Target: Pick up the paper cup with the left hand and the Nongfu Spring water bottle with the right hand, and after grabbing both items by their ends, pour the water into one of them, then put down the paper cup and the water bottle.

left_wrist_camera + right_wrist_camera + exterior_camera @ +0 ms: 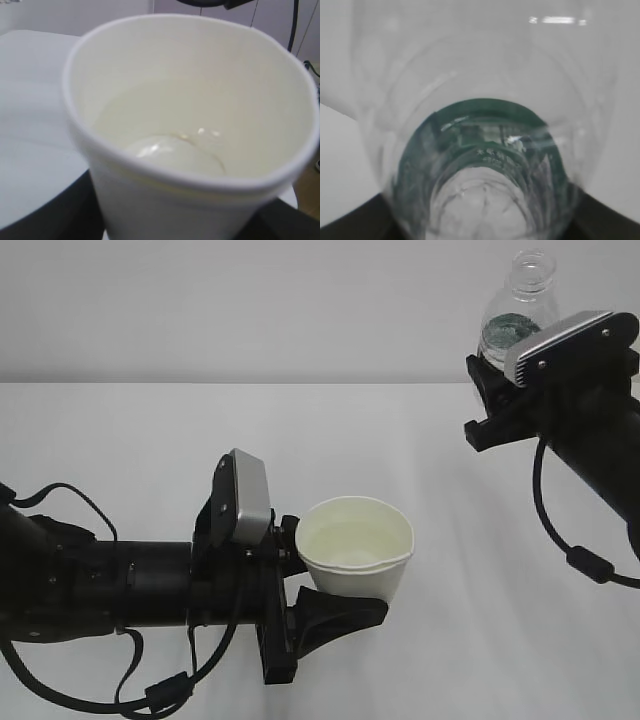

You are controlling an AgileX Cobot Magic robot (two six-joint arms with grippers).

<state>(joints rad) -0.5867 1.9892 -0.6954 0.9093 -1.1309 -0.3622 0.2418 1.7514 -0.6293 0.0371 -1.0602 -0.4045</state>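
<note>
Exterior view: slanted down across the desk (120,440). Left wrist view: close, into the paper cup (190,125). Right wrist view: close, down the bottle (485,165).

A plain robot test lab: a bare white surface (300,440) spreads beneath and beyond each tool, a blank pale wall (250,300) stands behind them, and black cables (560,530) trail from the arms.
</note>
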